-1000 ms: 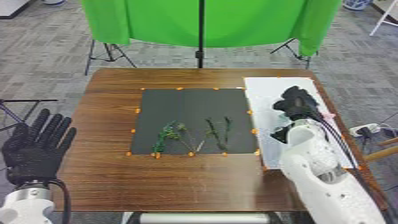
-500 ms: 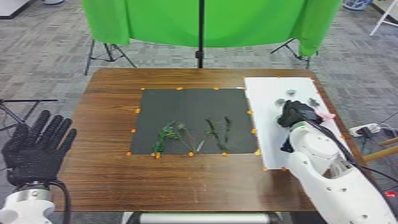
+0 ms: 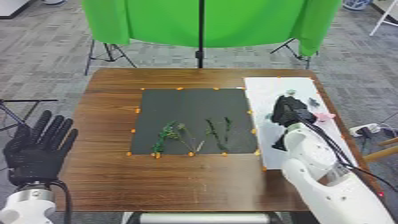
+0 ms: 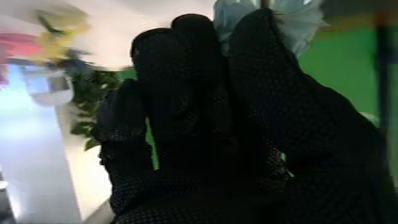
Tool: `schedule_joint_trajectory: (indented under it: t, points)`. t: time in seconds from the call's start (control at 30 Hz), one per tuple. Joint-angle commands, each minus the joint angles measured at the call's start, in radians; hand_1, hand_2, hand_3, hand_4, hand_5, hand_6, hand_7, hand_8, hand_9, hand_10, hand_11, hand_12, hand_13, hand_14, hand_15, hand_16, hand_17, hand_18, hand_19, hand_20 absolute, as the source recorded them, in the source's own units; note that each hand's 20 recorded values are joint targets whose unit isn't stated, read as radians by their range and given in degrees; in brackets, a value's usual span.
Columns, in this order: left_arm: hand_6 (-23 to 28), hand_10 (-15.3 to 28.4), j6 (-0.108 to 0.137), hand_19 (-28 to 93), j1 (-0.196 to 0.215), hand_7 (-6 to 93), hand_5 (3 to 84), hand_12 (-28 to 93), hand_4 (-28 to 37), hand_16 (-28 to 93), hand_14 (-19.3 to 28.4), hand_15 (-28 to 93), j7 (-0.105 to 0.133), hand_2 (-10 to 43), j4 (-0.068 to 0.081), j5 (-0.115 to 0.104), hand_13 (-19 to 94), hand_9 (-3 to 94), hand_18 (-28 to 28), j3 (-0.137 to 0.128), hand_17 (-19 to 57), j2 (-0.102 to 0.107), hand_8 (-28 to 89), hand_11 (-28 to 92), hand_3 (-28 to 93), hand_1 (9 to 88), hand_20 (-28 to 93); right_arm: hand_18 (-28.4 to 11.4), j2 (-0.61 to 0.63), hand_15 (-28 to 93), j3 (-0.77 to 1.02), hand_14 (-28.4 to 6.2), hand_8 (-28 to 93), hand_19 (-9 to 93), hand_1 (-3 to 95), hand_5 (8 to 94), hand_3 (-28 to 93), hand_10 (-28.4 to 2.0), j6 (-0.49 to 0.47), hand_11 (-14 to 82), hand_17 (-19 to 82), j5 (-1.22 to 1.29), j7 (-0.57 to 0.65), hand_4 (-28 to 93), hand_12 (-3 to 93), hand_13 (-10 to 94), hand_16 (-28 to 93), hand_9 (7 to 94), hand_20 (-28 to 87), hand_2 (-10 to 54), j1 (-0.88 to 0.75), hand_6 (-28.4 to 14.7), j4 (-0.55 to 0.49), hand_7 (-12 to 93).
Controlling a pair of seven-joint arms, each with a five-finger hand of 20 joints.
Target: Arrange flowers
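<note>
Over the white board (image 3: pixel 272 146) on the right side of the brown table (image 3: pixel 178 185), I have the right hand (image 3: pixel 289 107), its fingers nearly straight and pressed close together, the thumb alongside; a pale blue flower (image 4: pixel 298 25) shows behind their tips in the wrist view, and whether it touches them I can't tell. My left hand (image 3: pixel 34 145) is out at the table's left, fingers spread, holding nothing. As for progress, I judge it early: greenery lies on the dark mat (image 3: pixel 187 105), with no bloom among it that I can make out, so the flowers on the board look to be what's left to bring over and set with the stems. Counting on the mat, I get one bushy green sprig (image 3: pixel 161 137), one thin forked stem (image 3: pixel 187 136) beside it, and two slim dark stems (image 3: pixel 213 131) further right, four pieces, with a short pale bit (image 3: pixel 199 145) low between them that may belong to one. On the board, around the right hand, I count one pink flower (image 3: pixel 324 117), one dark grey one (image 3: pixel 314 102) and two pale bluish patches; the wrist view adds one yellow flower (image 4: pixel 67 30) and one clump of green leaves (image 4: pixel 93 95).
</note>
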Motion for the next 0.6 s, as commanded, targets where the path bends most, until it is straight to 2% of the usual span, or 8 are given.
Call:
schedule_joint_trajectory:
  t: [0.03,0.2,0.23,0.3,0.33,0.47,0.53,0.6]
  points:
    - [7.0,13.4,-0.001,28,0.017,10.9,40.0,9,-28.3,-2,12.0,16,-0.007,12.1,-0.002,-0.004,30,36.3,12.1,-0.010,-5.0,0.000,-10,16,80,22.5,12,-22.9,-0.081,55,-0.142,-10.8,1,88,60.6,78.8,66,-13.6,0.028,10.2,35,0.004,-0.106,-28,27.6,69,38,78.8,41,-9.5,0.138,-1.6,-0.148,16]
    - [7.0,13.4,0.005,28,0.014,10.9,40.1,9,-28.3,-2,11.9,16,0.001,11.9,-0.002,-0.008,30,36.2,12.1,-0.001,-5.0,0.005,-10,16,80,22.3,12,-22.8,-0.234,54,-0.310,-10.8,2,88,60.5,78.9,66,-13.6,-0.008,10.3,35,0.021,-0.210,-28,27.5,69,38,78.8,41,-9.5,0.282,-1.8,-0.040,16]
    - [7.0,13.4,0.006,28,0.003,10.9,40.0,9,-28.3,-2,11.9,16,-0.004,11.9,0.002,-0.006,30,36.2,12.1,0.005,-5.0,0.008,-10,16,80,22.3,12,-22.8,-0.259,54,-0.347,-10.8,2,88,60.5,78.9,66,-13.6,-0.010,10.3,35,0.021,-0.224,-28,27.6,69,39,78.6,41,-9.5,0.305,-1.8,-0.007,16]
    - [7.0,13.4,0.010,28,-0.003,10.9,40.0,9,-28.3,-2,12.0,16,-0.001,11.9,0.002,-0.007,30,36.2,12.1,0.013,-5.0,0.015,-10,16,80,22.2,12,-22.8,-0.309,54,-0.393,-10.6,2,88,60.5,78.8,66,-13.5,-0.082,10.3,35,0.037,-0.256,-28,27.5,69,39,78.6,41,-9.5,0.339,-1.8,0.034,16]
    - [7.0,13.4,0.012,28,-0.026,10.9,40.0,9,-28.3,-2,12.0,16,-0.010,12.0,0.013,-0.004,30,36.2,12.1,0.021,-5.0,0.018,-10,16,80,22.1,12,-22.7,-0.328,54,-0.421,-10.6,2,88,60.4,78.8,66,-13.5,-0.072,10.3,35,0.027,-0.276,-28,27.4,69,39,78.7,41,-9.5,0.354,-1.8,0.065,16]
    - [7.0,13.4,0.026,28,-0.057,10.9,40.0,9,-28.3,-2,12.0,16,-0.014,12.0,0.022,-0.005,30,36.2,12.1,0.033,-5.0,0.026,-10,16,80,21.9,12,-22.6,-0.397,54,-0.492,-10.5,2,88,60.5,78.8,66,-13.4,-0.102,10.3,35,-0.048,-0.334,-28,27.5,69,39,78.8,41,-9.5,0.368,-1.7,0.131,16]
    - [7.0,13.4,0.027,28,-0.061,10.9,40.1,9,-28.3,-2,12.0,16,-0.016,12.0,0.020,-0.003,30,36.2,12.1,0.035,-4.9,0.035,-10,16,80,22.0,12,-22.6,-0.422,54,-0.515,-10.5,2,88,60.6,78.8,66,-13.4,-0.121,10.2,35,-0.071,-0.334,-28,27.6,69,39,78.9,41,-9.5,0.360,-1.7,0.154,16]
    - [7.0,13.4,0.025,28,-0.058,11.0,40.1,9,-28.3,-2,12.0,16,-0.008,12.0,0.014,-0.003,30,36.2,12.1,0.038,-4.9,0.045,-10,16,80,22.0,12,-22.6,-0.436,54,-0.533,-10.4,2,88,60.6,78.8,66,-13.3,-0.151,10.2,35,-0.111,-0.333,-28,27.7,69,39,78.8,41,-9.5,0.352,-1.7,0.172,16]
